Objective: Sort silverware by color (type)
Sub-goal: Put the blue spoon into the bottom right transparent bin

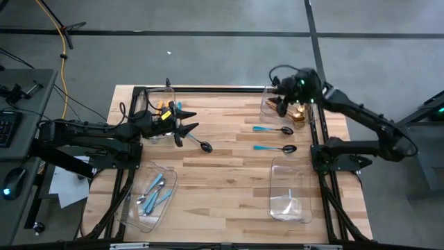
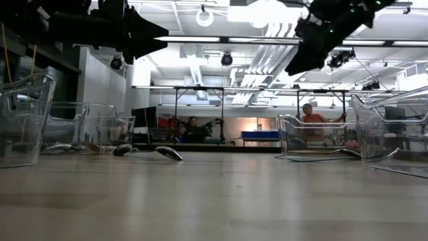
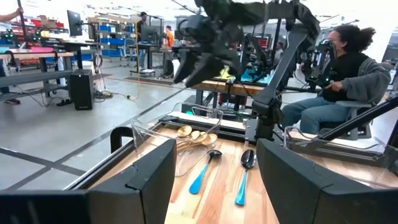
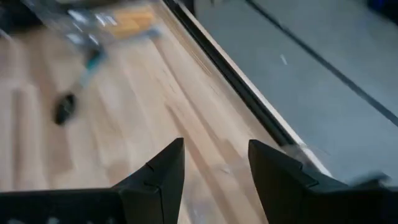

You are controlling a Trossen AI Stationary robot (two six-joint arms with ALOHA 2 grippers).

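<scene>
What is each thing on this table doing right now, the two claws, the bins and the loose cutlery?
left gripper: open, empty, above the table near the back left bin.
right gripper: open, empty, over the back right bin.
back right bin: holds gold pieces.
front left bin: holds light-blue-handled pieces.
front right bin: looks empty.
three teal-handled black spoons: lying loose, unsorted.

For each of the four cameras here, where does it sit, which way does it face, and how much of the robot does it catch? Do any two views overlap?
High view: overhead, facing straight down on the table; both arms show whole.
Low view: at table height, facing level across the wood into the room; both arms hang in from above.
Left wrist view: on the left arm, facing across the table past the open left claw; the right arm shows beyond.
Right wrist view: on the right arm, facing down past the open right claw.
Shared: high and left wrist views both show two teal-handled spoons.
</scene>
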